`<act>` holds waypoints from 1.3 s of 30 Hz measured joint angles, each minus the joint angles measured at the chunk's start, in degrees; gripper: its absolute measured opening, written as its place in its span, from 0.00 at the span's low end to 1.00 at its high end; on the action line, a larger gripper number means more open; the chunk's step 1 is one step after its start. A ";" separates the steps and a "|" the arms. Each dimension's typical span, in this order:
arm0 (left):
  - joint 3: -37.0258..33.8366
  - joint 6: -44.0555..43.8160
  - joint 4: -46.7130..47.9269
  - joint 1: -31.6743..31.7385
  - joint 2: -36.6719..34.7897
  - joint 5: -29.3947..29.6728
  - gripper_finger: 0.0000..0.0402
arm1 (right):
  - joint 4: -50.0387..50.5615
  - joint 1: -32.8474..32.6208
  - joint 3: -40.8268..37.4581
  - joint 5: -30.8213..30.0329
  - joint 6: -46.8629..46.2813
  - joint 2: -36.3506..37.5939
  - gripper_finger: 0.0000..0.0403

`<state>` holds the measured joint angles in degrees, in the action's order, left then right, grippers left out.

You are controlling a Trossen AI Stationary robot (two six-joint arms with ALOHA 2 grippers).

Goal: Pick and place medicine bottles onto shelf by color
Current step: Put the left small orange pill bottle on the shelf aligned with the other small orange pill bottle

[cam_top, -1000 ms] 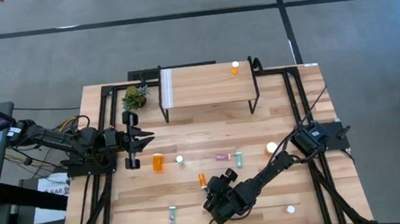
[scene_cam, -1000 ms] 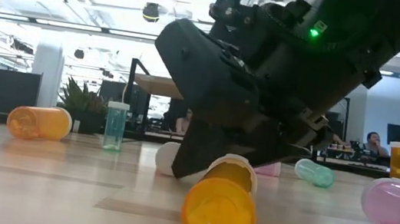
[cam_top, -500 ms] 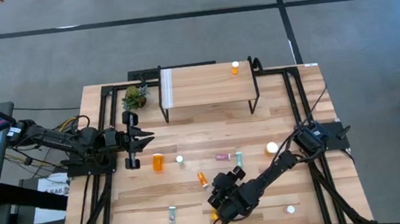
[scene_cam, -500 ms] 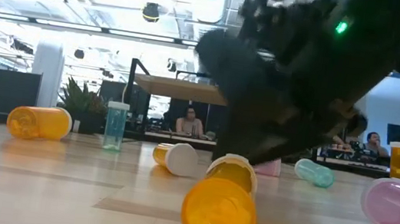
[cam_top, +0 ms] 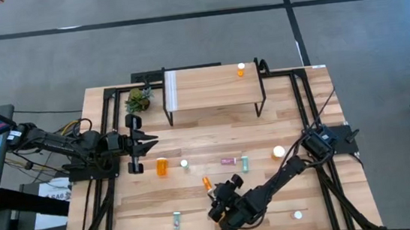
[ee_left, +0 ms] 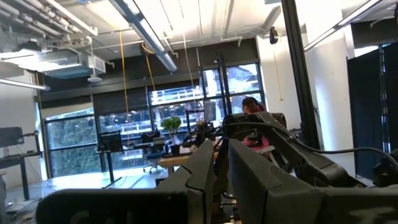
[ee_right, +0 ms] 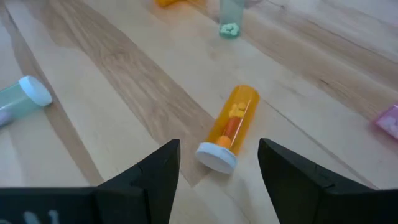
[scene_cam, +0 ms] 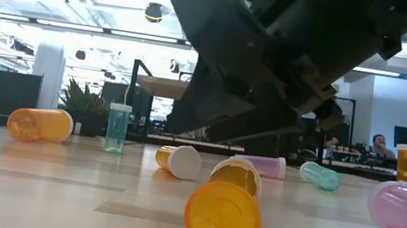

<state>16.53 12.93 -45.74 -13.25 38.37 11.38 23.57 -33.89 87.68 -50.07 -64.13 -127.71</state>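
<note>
Right claw spread wide and empty, low over the near middle of the light wooden surface, lined up on a small orange plastic medicine bottle with a white cap lying on its side; in the right wrist view the capped end sits between the two dark fingers, apparently not yet touched. Left claw nearly closed, empty, parked at the left edge beside the small green plant. Low light-wood shelf on thin black legs at the far side, carrying one orange bottle at its right end. Risks, judged from here: a round bottle lying flat likely to roll or skid if one finger lands first, or to squirt out if pinched on the smooth cap rather than the body. A second orange bottle close by in the low view, a possible bump during the lift. Long carry to the shelf, so a shallow grip could slip; a wrong-colour zone also possible with teal and pink bottles scattered around.
</note>
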 joint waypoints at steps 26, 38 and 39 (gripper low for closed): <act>0.00 0.03 -0.02 0.02 0.00 0.00 0.10 | -0.57 0.80 0.11 0.18 -2.26 -2.44 0.59; 0.00 0.00 -0.01 0.01 0.00 -0.02 0.10 | -0.62 1.05 -0.03 0.72 -2.92 -3.02 0.59; 0.00 0.00 -0.04 0.02 -0.01 -0.02 0.10 | -0.65 1.05 -0.03 0.68 -2.90 -3.04 0.59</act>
<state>16.53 12.93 -45.78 -13.24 38.36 11.35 22.93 -32.84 87.65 -49.39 -67.02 -130.75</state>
